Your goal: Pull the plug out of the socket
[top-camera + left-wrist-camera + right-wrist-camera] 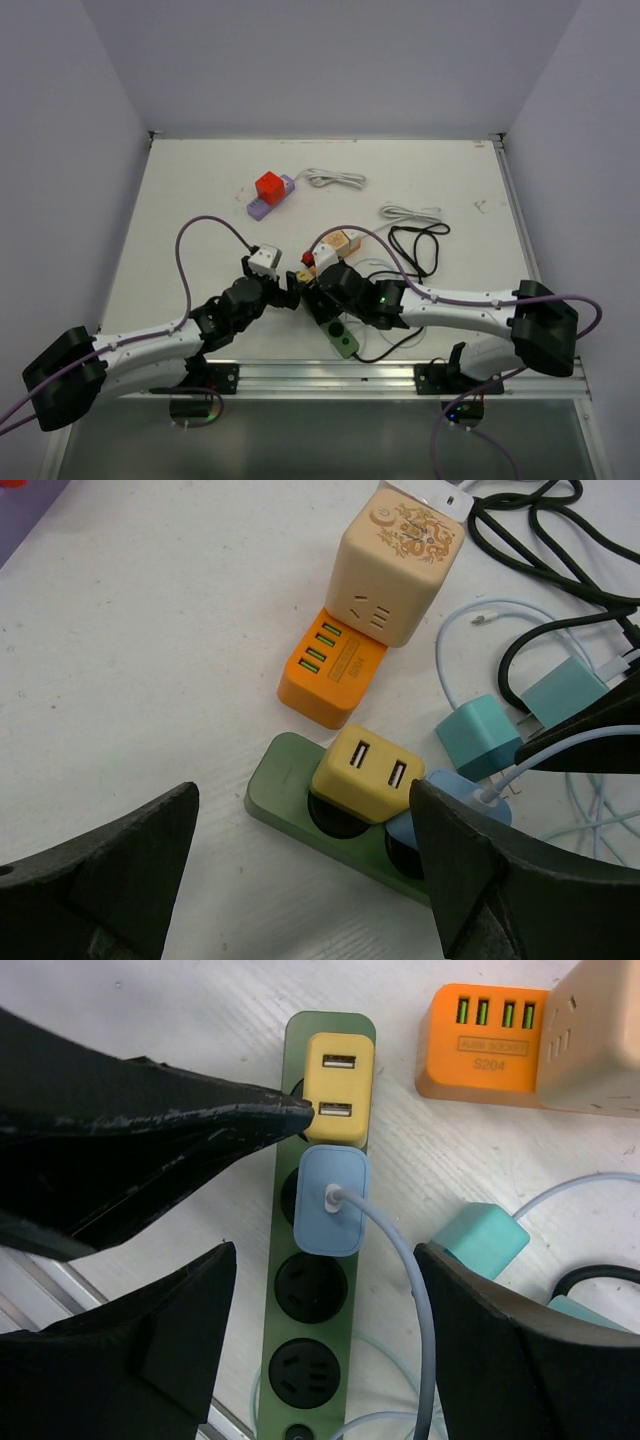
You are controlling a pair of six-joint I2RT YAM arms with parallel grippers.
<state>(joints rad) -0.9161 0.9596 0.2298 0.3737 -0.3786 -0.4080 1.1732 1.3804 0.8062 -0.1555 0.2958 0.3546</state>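
A green power strip (272,1332) lies on the white table, also seen from above as the strip (345,340). A yellow two-port USB plug (340,1075) sits in its end socket, and a light blue plug (333,1200) with a pale cable sits in the one beside it. My left gripper (305,880) is open, with the yellow plug (365,773) and blue plug (440,785) just ahead of its jaws. One of its fingertips (290,1115) reaches the yellow plug's side. My right gripper (325,1330) is open and straddles the strip over its empty sockets, holding nothing.
An orange USB hub (330,680) and a beige cube socket (395,560) lie just beyond the strip. Two teal adapters (478,735) and black cable (540,540) lie to its right. A purple strip with a red cube (270,190) and white cables (335,178) lie farther back.
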